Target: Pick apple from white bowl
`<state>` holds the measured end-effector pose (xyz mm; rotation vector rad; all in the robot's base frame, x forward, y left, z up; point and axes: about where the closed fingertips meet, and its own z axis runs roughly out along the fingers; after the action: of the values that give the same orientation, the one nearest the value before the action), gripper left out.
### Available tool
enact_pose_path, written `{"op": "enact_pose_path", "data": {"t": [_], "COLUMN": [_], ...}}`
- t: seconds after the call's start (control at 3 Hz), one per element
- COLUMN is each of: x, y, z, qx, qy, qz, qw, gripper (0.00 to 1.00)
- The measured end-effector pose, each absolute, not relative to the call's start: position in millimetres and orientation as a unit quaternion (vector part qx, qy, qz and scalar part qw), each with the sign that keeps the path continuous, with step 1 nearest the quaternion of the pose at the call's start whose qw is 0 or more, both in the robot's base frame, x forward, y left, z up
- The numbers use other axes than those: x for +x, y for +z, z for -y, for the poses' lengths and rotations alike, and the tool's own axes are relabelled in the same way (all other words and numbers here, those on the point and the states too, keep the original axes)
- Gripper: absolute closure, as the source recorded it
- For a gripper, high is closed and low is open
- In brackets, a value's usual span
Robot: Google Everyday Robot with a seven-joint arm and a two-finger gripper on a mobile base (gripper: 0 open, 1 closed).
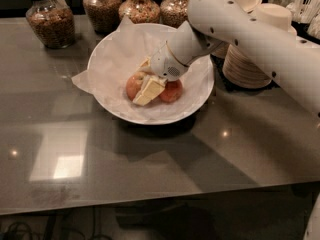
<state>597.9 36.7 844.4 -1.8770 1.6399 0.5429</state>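
Note:
The white bowl [200, 96] stands at the middle back of the table, lined with crumpled white paper. Two apples lie in it. The larger, paler orange-red apple [133, 84] is on the left. A smaller, redder apple [173, 91] is on the right. My gripper [146, 85] reaches down into the bowl from the upper right and sits on the right side of the paler apple, between the two apples. It hides part of both apples.
Stacked tan paper bowls [250, 64] stand right of the white bowl, behind my arm. Several glass jars of grain, such as the left one [49, 21], line the back edge. The table's front edge runs along the bottom.

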Motion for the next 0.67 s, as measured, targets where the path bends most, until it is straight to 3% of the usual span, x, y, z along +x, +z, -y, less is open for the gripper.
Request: {"op": "enact_pose_path", "data": {"t": [0.67], "x": [590.1], "y": [869.2], "z": [-35.8], "qx": [-0.698], "qy": [0.229], "qz": [-0.594], "qw": [0.327], "gripper": [1.0]}}
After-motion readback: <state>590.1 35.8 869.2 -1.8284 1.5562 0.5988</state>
